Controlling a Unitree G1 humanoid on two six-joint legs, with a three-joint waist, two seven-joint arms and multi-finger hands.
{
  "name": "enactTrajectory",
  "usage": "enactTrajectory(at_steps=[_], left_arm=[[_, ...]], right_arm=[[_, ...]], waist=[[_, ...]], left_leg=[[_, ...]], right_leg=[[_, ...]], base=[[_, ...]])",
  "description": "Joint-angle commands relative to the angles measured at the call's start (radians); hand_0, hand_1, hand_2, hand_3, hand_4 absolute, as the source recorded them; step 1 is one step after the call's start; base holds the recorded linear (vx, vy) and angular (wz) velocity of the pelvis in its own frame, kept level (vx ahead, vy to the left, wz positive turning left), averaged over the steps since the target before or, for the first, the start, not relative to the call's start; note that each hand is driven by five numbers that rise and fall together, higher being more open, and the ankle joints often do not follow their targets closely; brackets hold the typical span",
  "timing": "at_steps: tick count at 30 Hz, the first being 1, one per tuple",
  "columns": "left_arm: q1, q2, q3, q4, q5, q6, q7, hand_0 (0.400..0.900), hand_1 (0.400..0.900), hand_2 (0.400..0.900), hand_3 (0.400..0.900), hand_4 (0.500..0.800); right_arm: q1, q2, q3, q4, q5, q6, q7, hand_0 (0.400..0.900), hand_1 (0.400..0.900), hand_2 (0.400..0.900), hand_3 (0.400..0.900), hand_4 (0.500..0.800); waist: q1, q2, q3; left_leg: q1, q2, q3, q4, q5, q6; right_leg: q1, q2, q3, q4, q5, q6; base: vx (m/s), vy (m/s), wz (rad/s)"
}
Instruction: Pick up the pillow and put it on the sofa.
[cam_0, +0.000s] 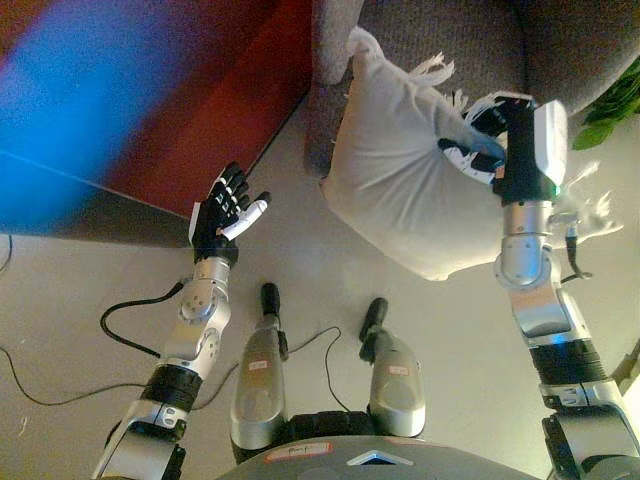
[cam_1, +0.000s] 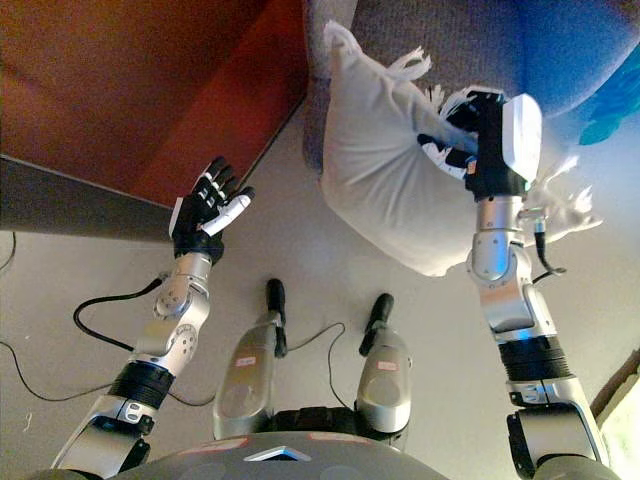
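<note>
The white pillow hangs in the upper middle of the frame, tilted, held in the air by the right hand at the grey sofa's edge. The right hand, at upper right, pinches the pillow's fringed edge with curled fingers. The left hand, at centre left, is spread, touching nothing, beside a dark red cabinet.

Silver-grey jointed arms, dark left hand with white-tipped fingers, dark right hand
</note>
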Motion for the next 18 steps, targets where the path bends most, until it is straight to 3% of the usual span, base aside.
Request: enactTrajectory(at_steps=[1, 10, 13, 18], left_arm=[[0.076, 0.000, 0.023, -0.056, 0.056, -0.047, -0.050, 0.900, 0.900, 0.900, 0.900, 0.800], [0.191, 0.018, 0.054, -0.105, 0.006, -0.026, -0.089, 0.900, 0.900, 0.900, 0.900, 0.800], [0.224, 0.032, 0.055, -0.121, -0.016, -0.021, -0.101, 0.900, 0.900, 0.900, 0.900, 0.800], [0.234, 0.075, 0.026, -0.156, -0.056, -0.026, -0.130, 0.900, 0.900, 0.900, 0.900, 0.800]], right_arm=[[-0.119, -0.083, -0.077, -0.094, 0.067, -0.143, -0.061, 0.400, 0.400, 0.400, 0.400, 0.500], [-0.392, -0.201, 0.024, 0.283, 0.226, -0.104, -0.061, 0.400, 0.400, 0.400, 0.400, 0.500], [-0.565, -0.258, 0.121, 0.484, 0.289, -0.093, -0.064, 0.400, 0.400, 0.400, 0.400, 0.500], [-0.926, -0.332, 0.351, 0.980, 0.427, -0.073, -0.005, 0.400, 0.400, 0.400, 0.400, 0.500]], waist=[[0.025, -0.012, -0.307], [0.098, -0.026, -0.336], [0.122, -0.029, -0.333], [0.188, -0.034, -0.329]], left_leg=[[0.101, 0.071, -0.004, -0.050, -0.057, -0.073], [0.150, 0.091, -0.012, -0.036, -0.069, -0.077], [0.148, 0.092, -0.023, -0.040, -0.060, -0.082], [0.130, 0.091, -0.054, -0.051, -0.040, -0.094]], right_leg=[[0.067, -0.060, -0.012, -0.119, 0.150, 0.092], [0.135, -0.041, -0.022, -0.106, 0.115, 0.074], [0.146, -0.039, -0.031, -0.109, 0.119, 0.073], [0.162, -0.032, -0.064, -0.125, 0.116, 0.072]], base=[[0.12, -0.003, -0.09], [0.09, -0.027, 0.08], [0.06, -0.030, 0.17], [0.04, -0.045, 0.26]])
